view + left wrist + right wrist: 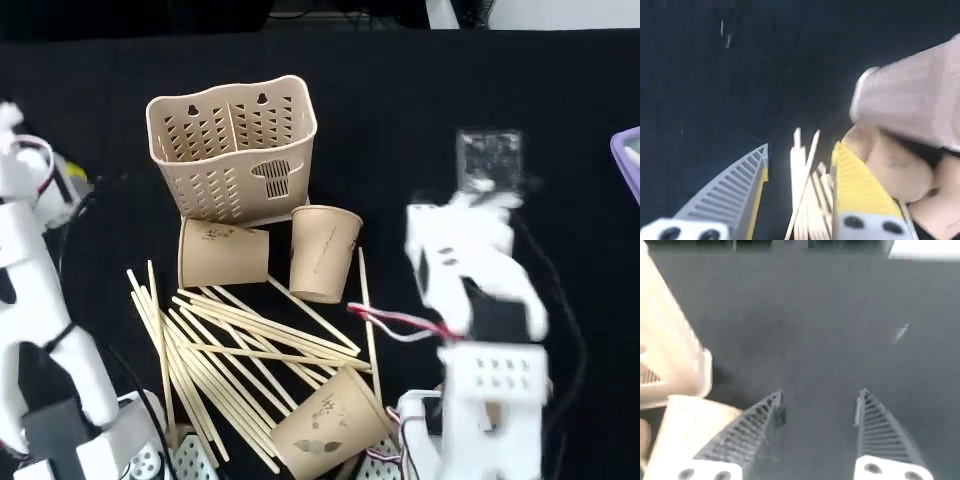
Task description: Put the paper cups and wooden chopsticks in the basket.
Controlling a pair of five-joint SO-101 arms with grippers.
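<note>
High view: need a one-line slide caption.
Paper cups and a scatter of wooden chopsticks lie on the black table beside the beige basket, none yet inside.

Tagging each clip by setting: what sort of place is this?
Probably a robot test bench: black-draped table, white robot arms on either side, paper cups and chopsticks staged beside a basket.
</note>
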